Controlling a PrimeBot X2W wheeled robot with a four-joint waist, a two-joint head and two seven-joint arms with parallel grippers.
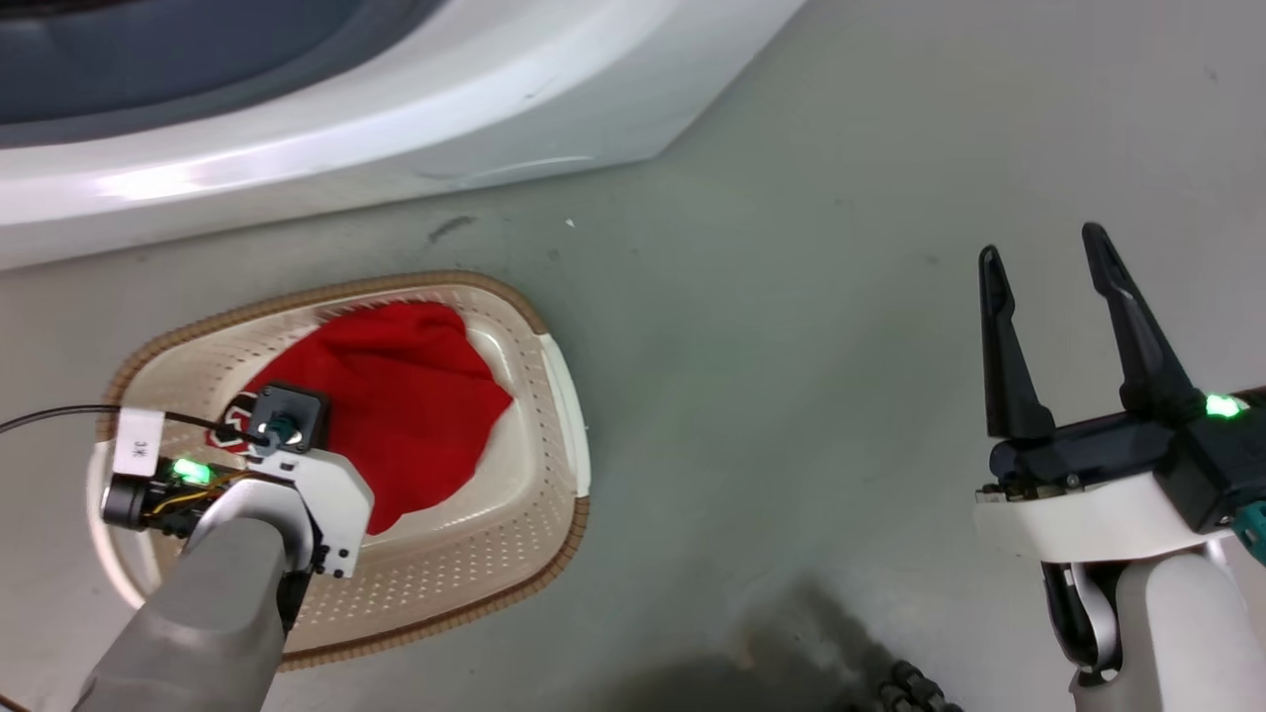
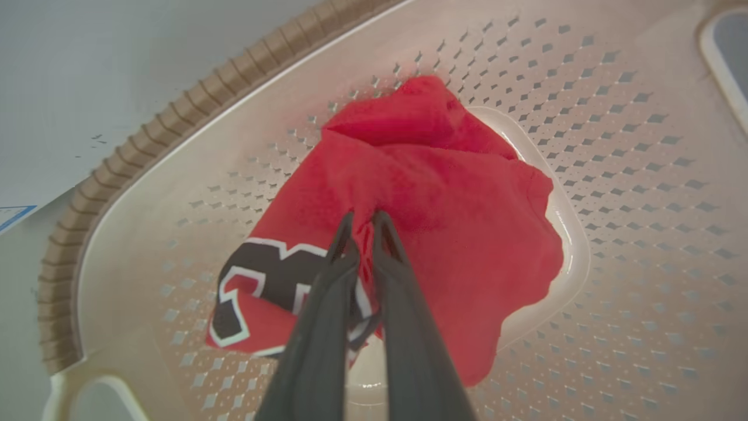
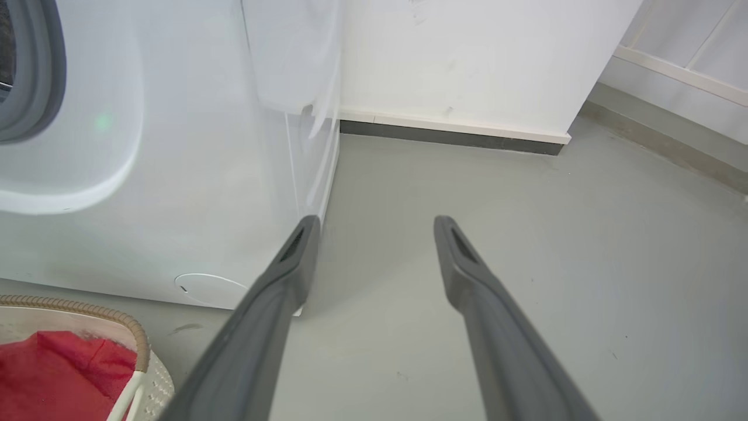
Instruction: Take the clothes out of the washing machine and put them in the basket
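Note:
A red garment of the clothes (image 1: 415,396) lies bunched inside the cream basket (image 1: 554,554) on the floor in front of the white washing machine (image 1: 396,119). The left wrist view shows the clothes (image 2: 444,204) with a black-and-white marking, resting on the perforated floor of the basket (image 2: 146,134). My left gripper (image 2: 362,216) points down into it, shut on a fold of the red fabric. My right gripper (image 1: 1040,245) hovers open over bare floor, far right of the basket, holding nothing. Past that right gripper (image 3: 377,221), its wrist view shows the machine's front (image 3: 175,175).
Grey floor (image 1: 791,346) spreads between the basket and my right arm. A white wall with a dark skirting strip (image 3: 450,137) stands beside the machine. The grey ring of the porthole (image 3: 35,70) shows at the far left. A dark shadow (image 1: 791,653) lies at the bottom.

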